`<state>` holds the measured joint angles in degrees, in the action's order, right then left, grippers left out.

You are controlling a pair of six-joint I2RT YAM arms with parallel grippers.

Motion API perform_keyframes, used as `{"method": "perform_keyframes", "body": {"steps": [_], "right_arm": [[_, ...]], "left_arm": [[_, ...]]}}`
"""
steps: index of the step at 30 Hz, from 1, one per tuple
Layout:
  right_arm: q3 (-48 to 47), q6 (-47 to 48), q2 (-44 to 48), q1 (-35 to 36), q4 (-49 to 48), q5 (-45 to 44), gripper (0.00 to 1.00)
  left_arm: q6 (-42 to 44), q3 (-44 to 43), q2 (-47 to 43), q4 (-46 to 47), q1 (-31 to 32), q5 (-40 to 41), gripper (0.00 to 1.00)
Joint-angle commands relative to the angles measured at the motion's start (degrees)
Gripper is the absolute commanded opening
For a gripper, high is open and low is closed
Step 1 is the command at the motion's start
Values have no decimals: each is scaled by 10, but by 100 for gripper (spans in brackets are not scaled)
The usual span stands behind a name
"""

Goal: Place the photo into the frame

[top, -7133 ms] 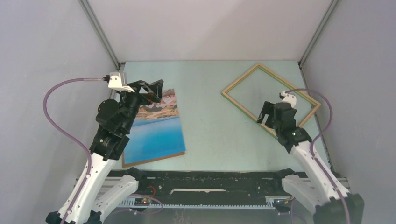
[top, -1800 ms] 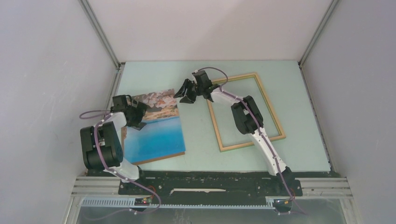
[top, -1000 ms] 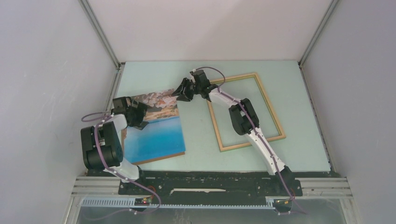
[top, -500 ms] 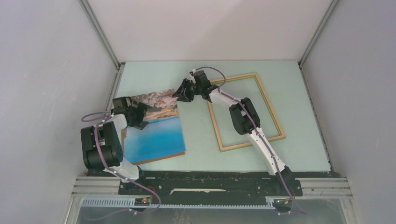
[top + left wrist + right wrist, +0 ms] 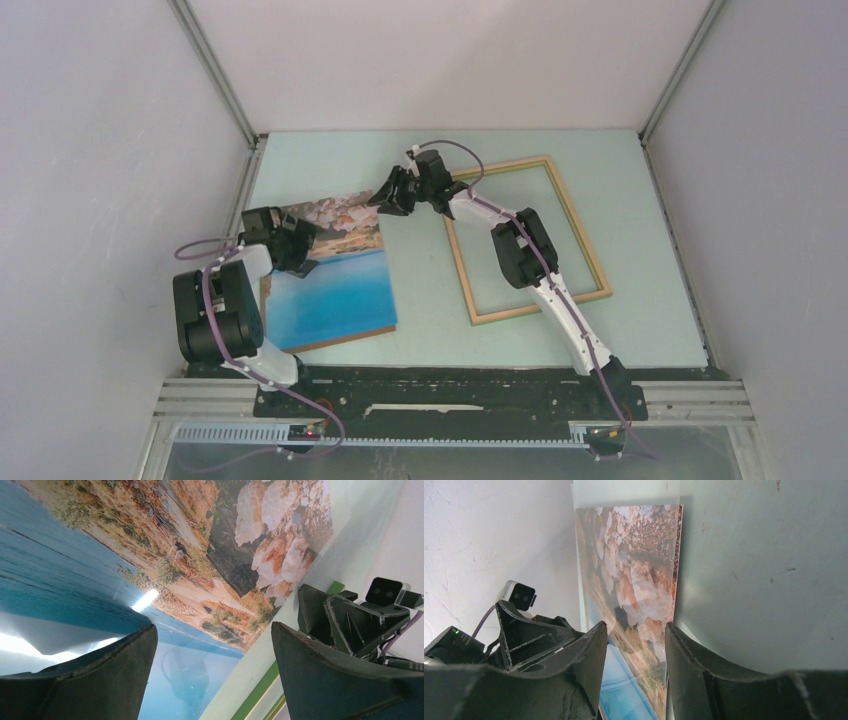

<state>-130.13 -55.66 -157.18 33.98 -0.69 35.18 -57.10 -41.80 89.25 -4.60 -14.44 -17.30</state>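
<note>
The photo (image 5: 335, 275) lies face up on the left of the table, its rocky end toward the back. To its right the frame (image 5: 540, 304) lies flat, light wood face up. My left gripper (image 5: 303, 245) hovers low over the photo's left part, its jaws wide open above the print (image 5: 200, 555) with nothing between them (image 5: 212, 630). A green strip of the frame (image 5: 256, 697) shows past the photo's edge. My right gripper (image 5: 390, 196) reaches across the frame's back left corner to the photo's back right corner. Its jaws (image 5: 635, 626) stand part open, and the photo (image 5: 639, 580) shows beyond them, ungripped.
The pale green table (image 5: 430, 300) is boxed in by grey side walls (image 5: 100, 150) and a white back wall (image 5: 450, 60). The right arm's forearm (image 5: 520, 250) lies over the frame's opening. The black base rail (image 5: 430, 395) runs along the near edge.
Since the earliest frame the frame has been turned and shifted toward the middle, and the right gripper has left it for the photo's corner. Over the last second both grippers move only slightly.
</note>
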Motion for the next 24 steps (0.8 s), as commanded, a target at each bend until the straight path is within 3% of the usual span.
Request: {"method": "perform_keyframes", "body": {"steps": [1,5,13,17,24], "right_arm": [[-5,-15,38,-2,-36,7,54],[-6,-29,32,-2,-54,22,54],[5,-52,29,-5,-84,39,54],[3,-35,32,0,-56,27,54],[47,4,64,1,1,4,53]], "left_arm": [[77,-35,-14,-49,-1,16,95],[145,-92,-33,-104,-2,62,96],[141,-111,-15,-105,-45,73,95],[181,-141,-40,-124,-79,121,100],[235,-183,-2,-165,-116,171,100]]}}
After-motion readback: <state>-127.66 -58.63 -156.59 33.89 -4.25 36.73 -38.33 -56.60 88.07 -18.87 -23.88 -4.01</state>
